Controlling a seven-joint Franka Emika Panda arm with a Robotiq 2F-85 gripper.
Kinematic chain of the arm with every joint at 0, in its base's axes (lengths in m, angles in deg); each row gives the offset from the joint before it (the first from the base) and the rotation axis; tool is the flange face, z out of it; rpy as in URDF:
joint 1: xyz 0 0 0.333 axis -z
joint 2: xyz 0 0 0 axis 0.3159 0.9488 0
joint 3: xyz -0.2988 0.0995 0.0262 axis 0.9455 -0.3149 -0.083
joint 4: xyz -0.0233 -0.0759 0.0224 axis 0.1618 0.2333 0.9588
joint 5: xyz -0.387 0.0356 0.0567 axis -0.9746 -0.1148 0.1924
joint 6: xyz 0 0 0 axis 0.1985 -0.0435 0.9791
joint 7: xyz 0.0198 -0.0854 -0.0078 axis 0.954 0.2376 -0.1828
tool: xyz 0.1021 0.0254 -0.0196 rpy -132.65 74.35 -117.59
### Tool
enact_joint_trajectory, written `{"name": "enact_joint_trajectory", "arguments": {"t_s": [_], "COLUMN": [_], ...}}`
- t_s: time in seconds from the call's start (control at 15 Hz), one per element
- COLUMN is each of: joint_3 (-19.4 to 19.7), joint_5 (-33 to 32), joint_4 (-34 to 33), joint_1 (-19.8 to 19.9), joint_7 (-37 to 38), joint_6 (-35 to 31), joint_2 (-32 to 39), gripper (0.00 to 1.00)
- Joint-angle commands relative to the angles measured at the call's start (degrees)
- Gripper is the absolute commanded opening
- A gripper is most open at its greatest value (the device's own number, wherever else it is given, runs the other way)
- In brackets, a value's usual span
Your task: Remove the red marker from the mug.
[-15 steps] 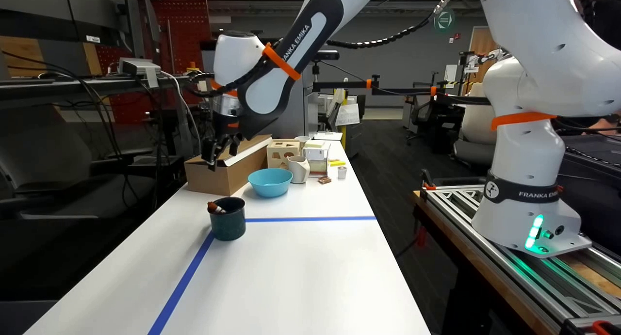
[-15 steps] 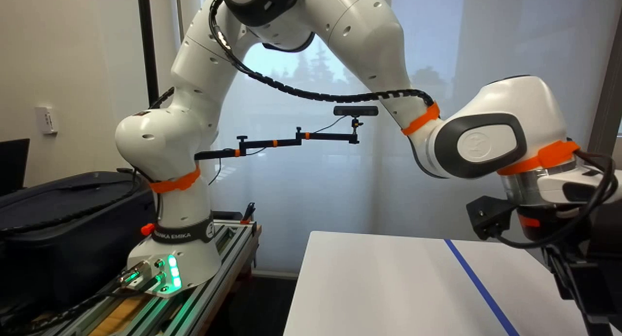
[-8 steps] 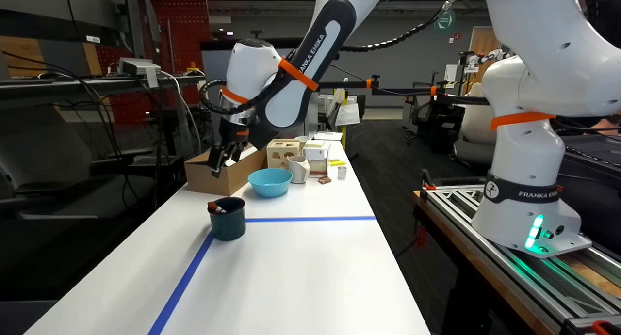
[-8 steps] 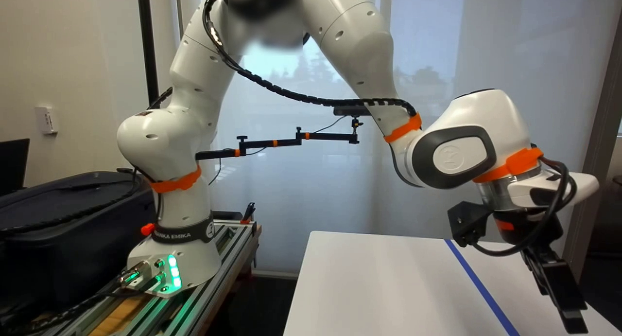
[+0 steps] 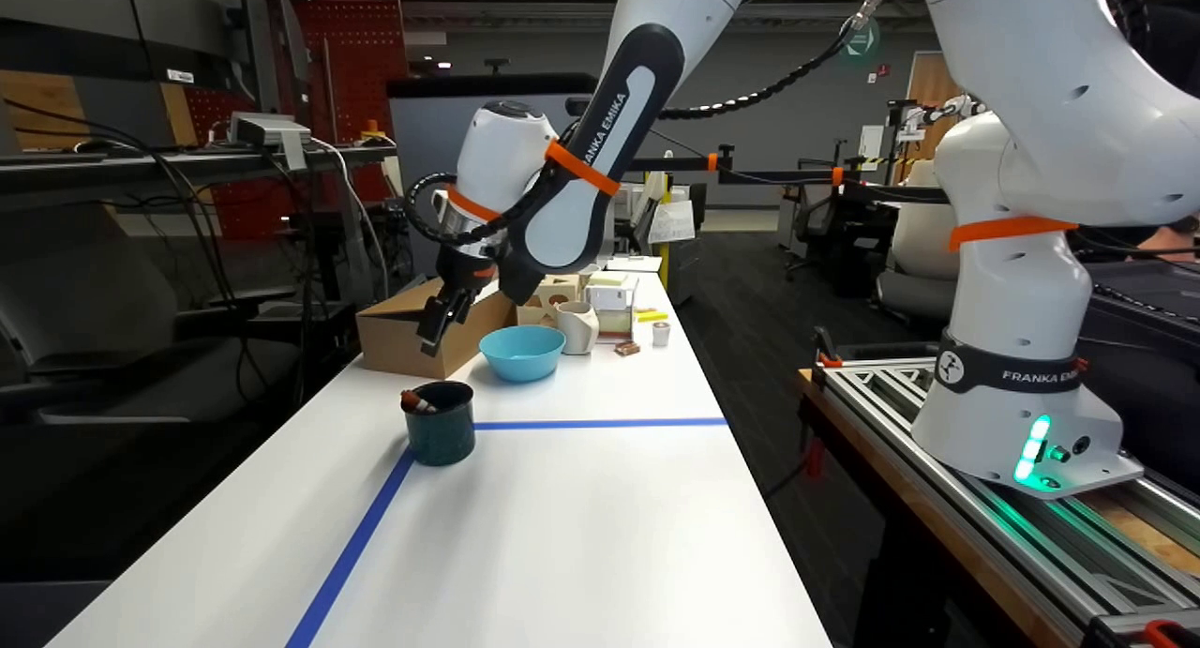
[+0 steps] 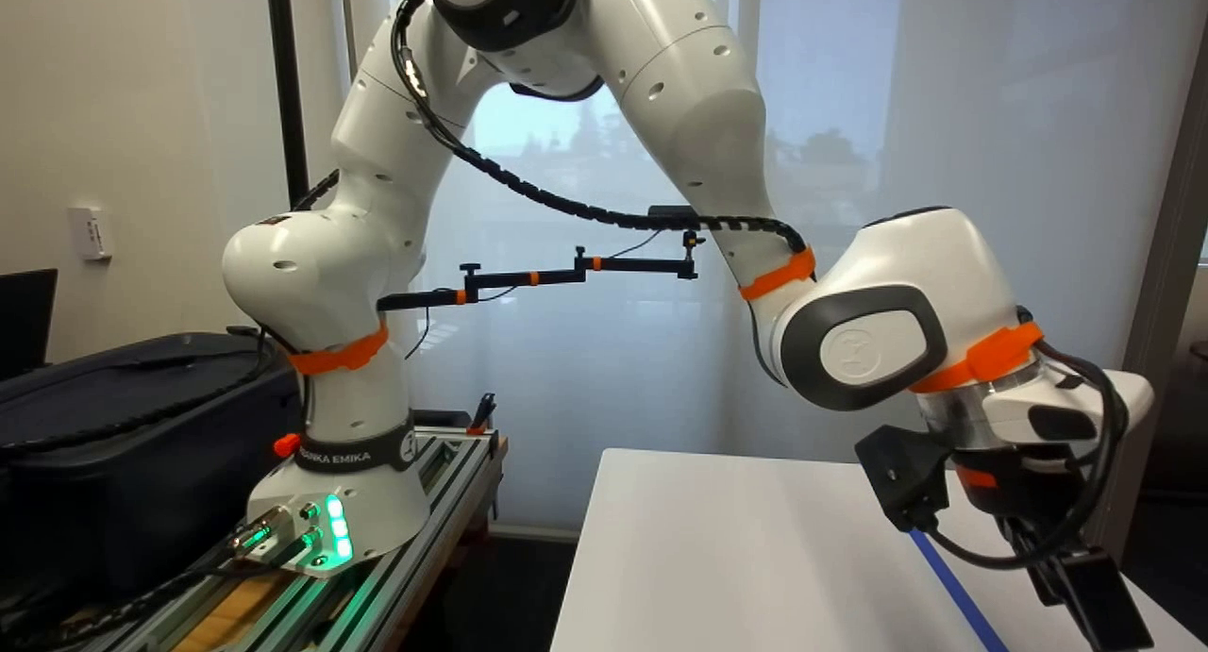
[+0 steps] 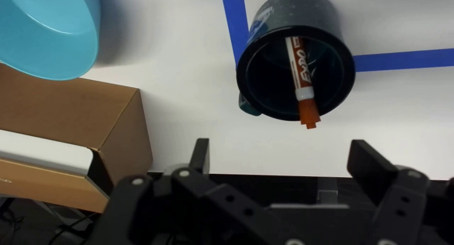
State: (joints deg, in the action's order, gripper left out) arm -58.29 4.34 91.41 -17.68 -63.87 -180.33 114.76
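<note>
The dark teal mug [image 5: 441,434] stands upright on the white table, on the corner of the blue tape lines. The red marker [image 5: 418,401] leans inside it, its capped end over the rim. In the wrist view the mug [image 7: 301,12] is at the top centre right, its opening facing me. The marker [image 7: 300,66] lies in the opening, with its orange-red cap past the near rim. My gripper [image 7: 280,149] is open and empty, jaws wide apart. In an exterior view the gripper [image 5: 433,340] hangs tilted, above and behind the mug, apart from it. The mug is out of view in an exterior view [image 6: 1114,628].
A light blue bowl [image 5: 522,355] and an open cardboard box [image 5: 403,346] stand behind the mug. In the wrist view the bowl [image 7: 49,35] and box [image 7: 64,106] are at left. A white pitcher [image 5: 577,327] and wooden shape box [image 5: 536,306] stand farther back. The table edge runs beneath the gripper.
The arm has come lower, and the gripper has swung down towards the table and tilted more. It has moved right in the view with the mug. The mug and marker have not moved.
</note>
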Motion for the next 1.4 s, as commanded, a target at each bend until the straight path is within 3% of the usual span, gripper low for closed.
{"name": "enact_joint_trajectory", "arguments": {"t_s": [0.0,0.33,0.53,1.2,1.27,1.33], "joint_3": [-5.2,-14.3,-17.9,-23.4,-23.8,-24.1], "joint_5": [2.9,6.1,7.0,7.4,7.3,7.3], "joint_4": [-1.0,-4.0,-6.7,-11.0,-11.4,-11.6], "joint_1": [4.8,12.4,16.2,23.1,23.4,23.7], "joint_7": [-6.4,-14.0,-17.4,-23.2,-23.6,-23.9], "joint_6": [-2.4,-3.6,-2.5,-0.6,-0.6,-0.5], "joint_2": [1.6,5.1,7.3,12.4,12.8,13.1], "gripper": [1.00,1.00,1.00,1.00,0.90,0.73]}}
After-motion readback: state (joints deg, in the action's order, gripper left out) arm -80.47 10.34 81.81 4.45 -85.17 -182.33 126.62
